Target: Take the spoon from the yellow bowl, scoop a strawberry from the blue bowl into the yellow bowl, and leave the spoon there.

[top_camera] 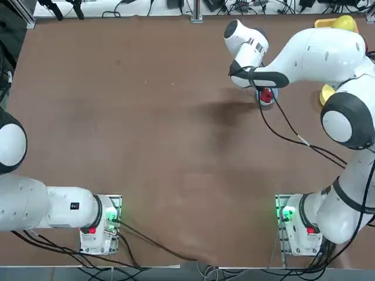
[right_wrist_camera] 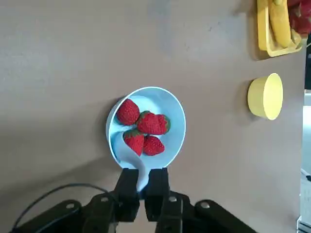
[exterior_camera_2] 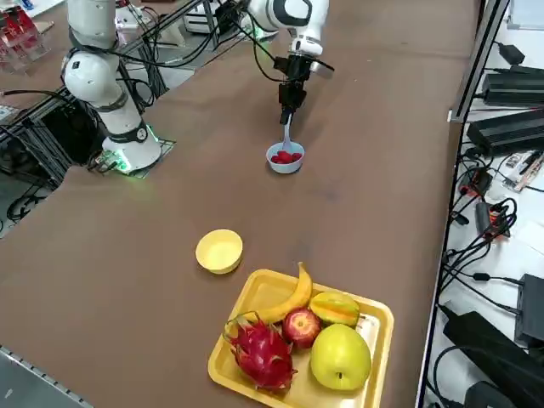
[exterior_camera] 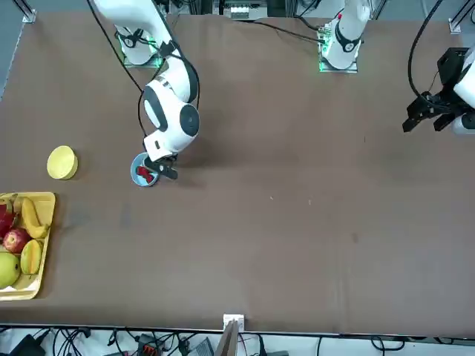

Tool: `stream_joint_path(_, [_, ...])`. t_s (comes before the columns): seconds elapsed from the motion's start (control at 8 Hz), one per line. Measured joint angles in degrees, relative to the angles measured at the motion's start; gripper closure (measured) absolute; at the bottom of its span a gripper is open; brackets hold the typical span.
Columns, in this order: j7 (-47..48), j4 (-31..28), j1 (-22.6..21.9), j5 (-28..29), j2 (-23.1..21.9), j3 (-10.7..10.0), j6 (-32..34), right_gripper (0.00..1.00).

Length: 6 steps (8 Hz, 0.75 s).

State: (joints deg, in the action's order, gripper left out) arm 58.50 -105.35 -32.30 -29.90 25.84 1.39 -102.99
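Spoon [right_wrist_camera: 130, 154] in the right gripper [right_wrist_camera: 142, 188], its fingers closed on the handle so that the spoon's head is free to reach down into the blue bowl [right_wrist_camera: 180, 138], where it lies among the strawberries [right_wrist_camera: 149, 123]; held by the handle end, it keeps the fingers above the rim and off the fruit. No berry looks clearly seated in it, so I judge the scoop is under way, and the head probably needs to slide under one berry before any lift. The yellow bowl [exterior_camera_2: 219, 252] stands apart from both the blue bowl and the fruit tray [exterior_camera_2: 385, 340], with no berry in it, which leaves open room for the spoon to come over and rest there. A tilted lift could roll the berry off
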Motion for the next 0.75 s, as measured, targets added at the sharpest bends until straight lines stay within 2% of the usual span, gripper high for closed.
stream_joint_path(0.75, [2.6, 0.2, -3.4, -4.6, 2.0, 0.0, 2.5, 0.89])
